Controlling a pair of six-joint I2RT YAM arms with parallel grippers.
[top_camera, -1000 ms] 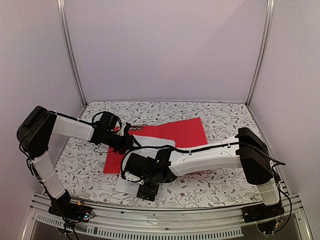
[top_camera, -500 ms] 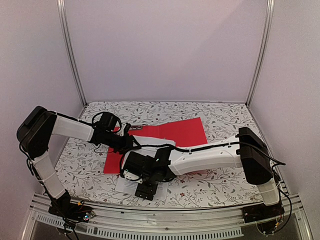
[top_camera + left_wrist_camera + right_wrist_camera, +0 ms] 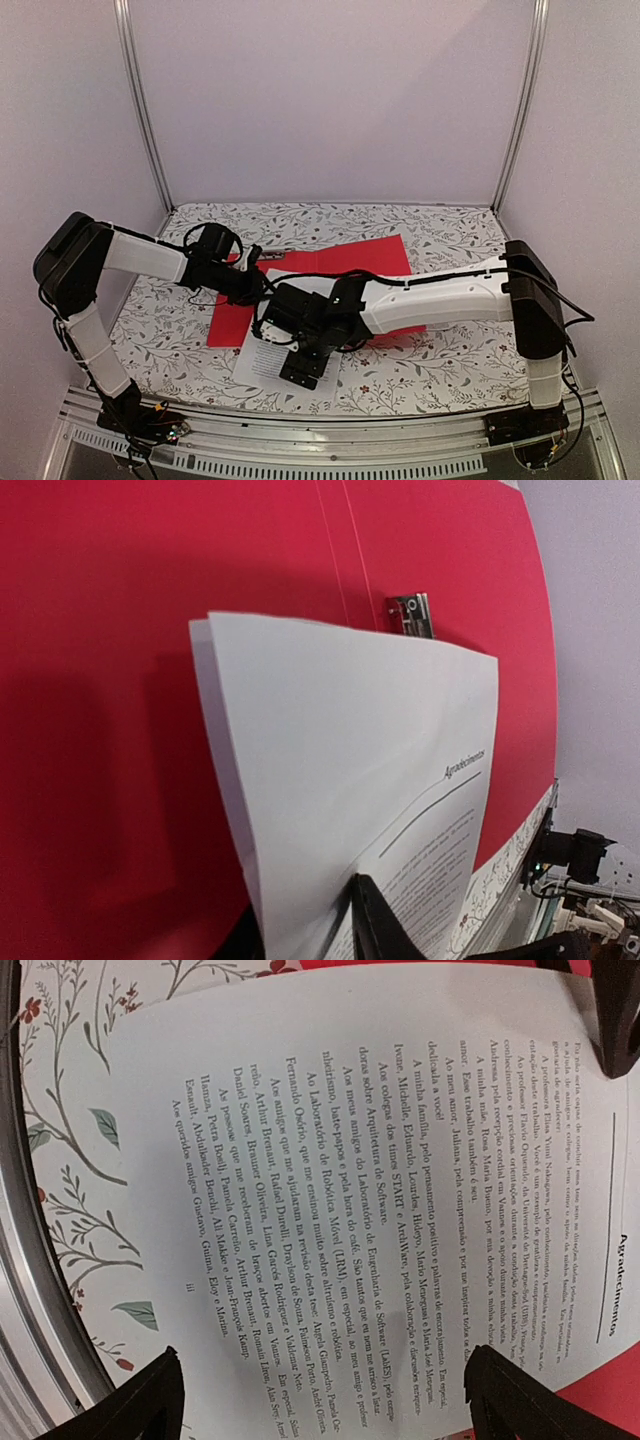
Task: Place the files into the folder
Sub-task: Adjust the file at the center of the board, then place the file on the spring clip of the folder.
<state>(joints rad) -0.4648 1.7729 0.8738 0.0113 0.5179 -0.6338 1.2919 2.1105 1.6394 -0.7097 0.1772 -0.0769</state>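
My right claw (image 3: 300,368), spread wide and empty, has shifted farther in over the files (image 3: 330,1210), which lie half on the folder (image 3: 370,262), half on the counter (image 3: 450,370), not yet filed; my left claw (image 3: 260,262) narrows at their edge, grip unclear to me.

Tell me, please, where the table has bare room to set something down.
Free: the strip of table between the folder and the back wall, and the near right corner beside the right arm. Crowded: centre-left, where the left arm meets it over the files.
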